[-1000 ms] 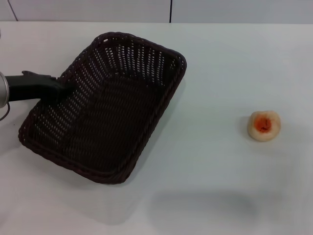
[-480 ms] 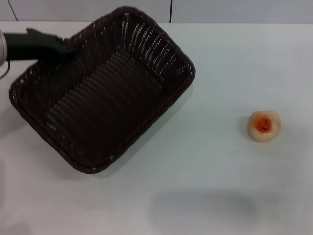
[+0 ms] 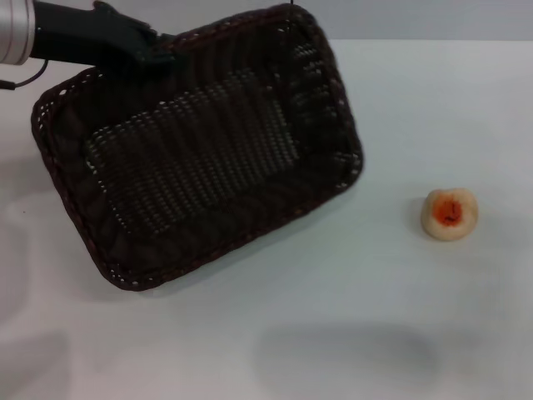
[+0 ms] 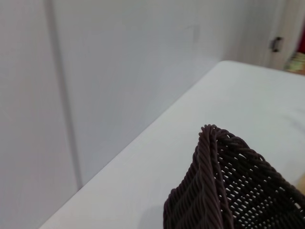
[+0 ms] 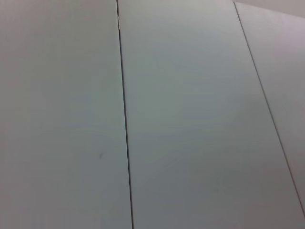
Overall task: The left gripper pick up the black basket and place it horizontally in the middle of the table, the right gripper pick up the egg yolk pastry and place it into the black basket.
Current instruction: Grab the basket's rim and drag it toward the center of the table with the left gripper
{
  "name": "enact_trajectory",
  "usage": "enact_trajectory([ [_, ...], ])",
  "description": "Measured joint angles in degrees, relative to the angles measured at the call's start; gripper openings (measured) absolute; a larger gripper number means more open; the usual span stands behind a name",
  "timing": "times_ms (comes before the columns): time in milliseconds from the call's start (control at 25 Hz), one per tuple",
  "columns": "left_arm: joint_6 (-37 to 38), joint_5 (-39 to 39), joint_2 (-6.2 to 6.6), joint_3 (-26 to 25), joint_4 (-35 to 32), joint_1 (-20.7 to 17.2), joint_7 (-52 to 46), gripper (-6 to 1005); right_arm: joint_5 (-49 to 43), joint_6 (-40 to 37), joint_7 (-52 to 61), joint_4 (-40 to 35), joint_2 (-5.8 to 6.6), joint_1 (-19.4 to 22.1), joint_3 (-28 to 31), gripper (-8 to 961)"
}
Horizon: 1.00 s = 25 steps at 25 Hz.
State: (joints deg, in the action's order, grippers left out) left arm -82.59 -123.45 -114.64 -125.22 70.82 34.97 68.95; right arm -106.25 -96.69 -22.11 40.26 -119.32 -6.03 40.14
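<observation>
Black basket (image 3: 200,150) held above table (image 3: 400,100), tilted, left of centre, long axis slanting. Likely light, stiff wicker; braided rim gives sure pinch point, though a one-corner hold may let it swing. Dark brown-black weave, open sloping sides, rounded corners; rim corner shows at lower right of left wrist view (image 4: 209,181). Left gripper (image 3: 154,52) clamped on far-left rim. Egg yolk pastry (image 3: 450,213) sits well apart on right: small cream ball, orange-red centre, probably soft and crumbly, wants gentle side grasp. Right gripper not in view.
</observation>
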Motion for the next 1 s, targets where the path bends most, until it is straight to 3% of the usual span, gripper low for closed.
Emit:
enact_trajectory([
  [600, -11.9, 2.8, 1.60, -0.1, -3.0, 7.7, 5.8, 205, 0.0, -0.5, -0.1, 0.7, -0.04, 1.1, -0.2, 498],
  [1000, -14.6, 3.1, 1.28, 0.4, -6.9, 9.5, 8.0, 205, 0.0, -1.2, -0.1, 0.8, -0.03, 1.6, -0.2, 498],
])
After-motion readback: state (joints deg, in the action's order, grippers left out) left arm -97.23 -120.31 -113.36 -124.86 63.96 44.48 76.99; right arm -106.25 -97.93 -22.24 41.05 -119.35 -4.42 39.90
